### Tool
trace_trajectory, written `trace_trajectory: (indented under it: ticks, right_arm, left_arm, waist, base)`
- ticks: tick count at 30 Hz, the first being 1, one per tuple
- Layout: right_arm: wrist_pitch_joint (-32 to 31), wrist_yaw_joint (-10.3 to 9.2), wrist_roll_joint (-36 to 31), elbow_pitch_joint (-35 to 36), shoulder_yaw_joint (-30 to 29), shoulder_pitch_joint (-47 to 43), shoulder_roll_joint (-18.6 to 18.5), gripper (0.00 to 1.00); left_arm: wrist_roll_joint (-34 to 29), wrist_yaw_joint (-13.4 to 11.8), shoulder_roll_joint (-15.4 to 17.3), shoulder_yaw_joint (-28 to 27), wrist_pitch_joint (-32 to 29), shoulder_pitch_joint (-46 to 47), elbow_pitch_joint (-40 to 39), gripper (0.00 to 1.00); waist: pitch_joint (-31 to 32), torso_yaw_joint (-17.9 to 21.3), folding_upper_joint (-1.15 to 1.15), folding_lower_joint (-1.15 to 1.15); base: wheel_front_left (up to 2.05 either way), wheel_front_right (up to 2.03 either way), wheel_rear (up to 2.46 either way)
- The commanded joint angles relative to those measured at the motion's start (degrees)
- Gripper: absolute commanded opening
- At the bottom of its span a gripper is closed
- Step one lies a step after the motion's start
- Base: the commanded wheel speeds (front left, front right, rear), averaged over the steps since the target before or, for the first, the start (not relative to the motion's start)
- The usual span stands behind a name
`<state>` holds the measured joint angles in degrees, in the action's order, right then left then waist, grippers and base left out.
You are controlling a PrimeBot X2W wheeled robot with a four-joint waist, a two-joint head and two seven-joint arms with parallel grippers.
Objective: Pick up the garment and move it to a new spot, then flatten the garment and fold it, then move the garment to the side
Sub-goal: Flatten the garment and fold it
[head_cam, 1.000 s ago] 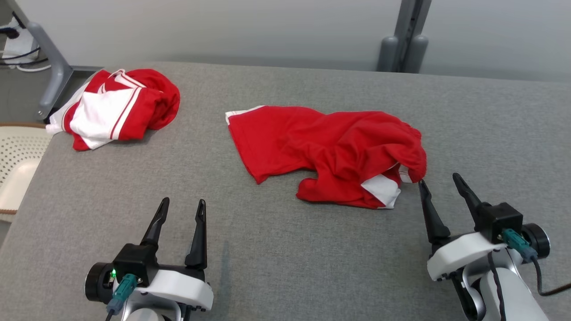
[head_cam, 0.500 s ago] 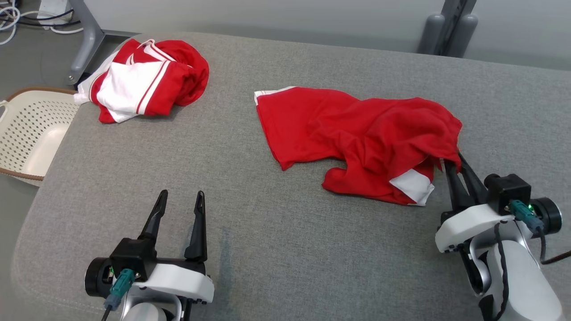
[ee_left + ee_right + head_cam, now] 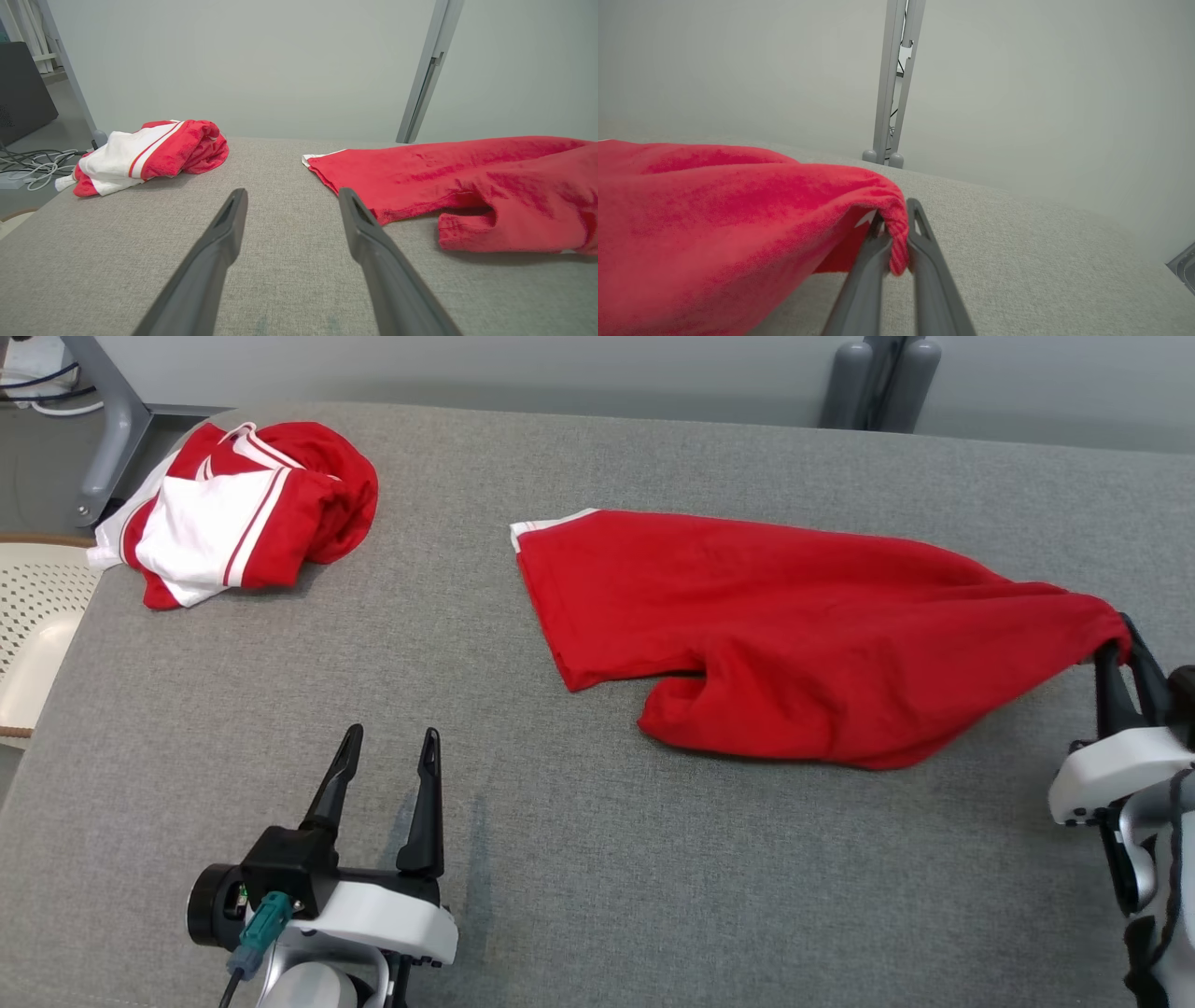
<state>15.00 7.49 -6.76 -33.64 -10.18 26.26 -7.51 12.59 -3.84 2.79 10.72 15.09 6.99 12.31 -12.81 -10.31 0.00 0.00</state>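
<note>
Our right claw (image 3: 1117,637) pinches an edge of the soft red fleece garment (image 3: 794,625) — light, limp, we judge; left claw (image 3: 392,735) spread.

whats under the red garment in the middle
The red garment lies on the grey table. Its end, pinched in the right gripper, hangs raised with bare table below. Anything beneath the flat part is covered.
</note>
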Motion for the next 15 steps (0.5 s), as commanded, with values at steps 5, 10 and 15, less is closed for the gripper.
trace_trajectory:
  ticks: [5, 10, 15]
  right_arm:
    - [0.3, 0.01, -2.3, -3.9, -4.1, 0.7, -2.9, 0.0]
    - [0.3, 0.01, -3.6, -5.1, -6.1, 0.9, -3.6, 0.03]
    - [0.3, 0.01, -3.8, -4.5, -5.9, -0.3, -2.8, 1.0]
  left_arm:
    - [-0.2, 0.2, 0.2, 0.0, 0.1, 0.5, 0.3, 1.0]
    - [-0.8, 0.5, 0.2, -0.6, 0.1, -0.1, 0.5, 1.0]
    - [-1.6, 0.9, 0.2, -0.8, 0.1, -0.6, 0.8, 1.0]
  waist:
    - [-0.1, -0.3, 0.0, 0.0]
    - [0.2, 0.0, 0.0, 0.0]
    - [0.9, 1.6, 0.0, 0.0]
  base:
    - [0.0, 0.0, 0.0]
    - [0.0, 0.0, 0.0]
    - [0.0, 0.0, 0.0]
